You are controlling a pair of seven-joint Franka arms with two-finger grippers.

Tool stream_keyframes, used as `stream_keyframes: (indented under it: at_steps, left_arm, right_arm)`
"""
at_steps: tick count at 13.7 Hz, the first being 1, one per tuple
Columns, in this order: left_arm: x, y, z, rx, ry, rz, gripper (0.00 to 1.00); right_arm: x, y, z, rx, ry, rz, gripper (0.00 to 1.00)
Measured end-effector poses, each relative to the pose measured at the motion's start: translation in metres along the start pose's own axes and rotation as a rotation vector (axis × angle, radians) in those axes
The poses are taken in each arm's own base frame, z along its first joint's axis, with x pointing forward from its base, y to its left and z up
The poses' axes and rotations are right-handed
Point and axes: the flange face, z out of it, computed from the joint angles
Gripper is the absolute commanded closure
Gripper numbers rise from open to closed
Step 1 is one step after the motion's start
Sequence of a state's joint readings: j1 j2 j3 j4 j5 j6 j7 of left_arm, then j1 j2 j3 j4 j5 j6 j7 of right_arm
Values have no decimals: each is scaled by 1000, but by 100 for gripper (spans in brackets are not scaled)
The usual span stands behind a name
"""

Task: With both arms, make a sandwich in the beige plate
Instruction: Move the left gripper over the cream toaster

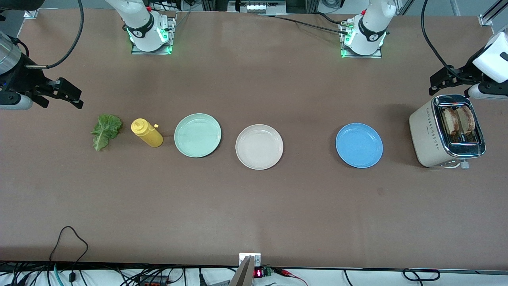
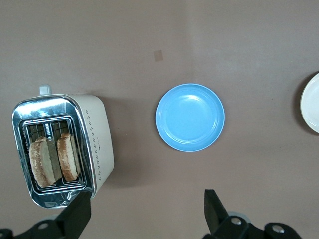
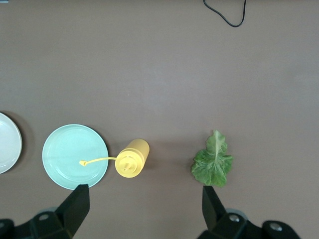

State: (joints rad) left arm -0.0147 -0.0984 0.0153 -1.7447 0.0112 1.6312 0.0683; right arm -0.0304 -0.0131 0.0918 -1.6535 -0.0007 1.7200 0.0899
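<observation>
The beige plate (image 1: 259,146) lies bare in the middle of the table; its rim also shows in the left wrist view (image 2: 310,104) and the right wrist view (image 3: 9,143). Two toasted bread slices (image 1: 458,120) (image 2: 54,159) stand in the slots of a cream toaster (image 1: 430,137) (image 2: 97,142) at the left arm's end. A green lettuce leaf (image 1: 105,131) (image 3: 213,162) lies at the right arm's end. My left gripper (image 1: 446,81) (image 2: 147,211) hangs open, high over the table beside the toaster. My right gripper (image 1: 65,95) (image 3: 144,209) hangs open and empty above the table near the lettuce.
A yellow squeeze bottle (image 1: 147,132) (image 3: 131,158) stands between the lettuce and a mint-green plate (image 1: 197,135) (image 3: 75,156). A blue plate (image 1: 359,145) (image 2: 190,117) lies between the beige plate and the toaster. A black cable (image 1: 69,242) loops onto the table's near edge.
</observation>
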Motion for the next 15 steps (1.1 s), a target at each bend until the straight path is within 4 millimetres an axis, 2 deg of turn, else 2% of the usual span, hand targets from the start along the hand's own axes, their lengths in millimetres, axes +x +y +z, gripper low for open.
stream_keyframes:
  at_steps: [8,13,15]
  left_arm:
    - [2,-2,-1,0,1,-6,0]
    - [-1,-3,11,-5,-70,-12,0]
    - [-2,-9,15,-7,-91,-26,0]
  right_arm:
    - [-1,0,-2,0,2,0,0]
    - [-1,1,2,-1,-3,1,0]
    - [0,0,3,0,3,1,0]
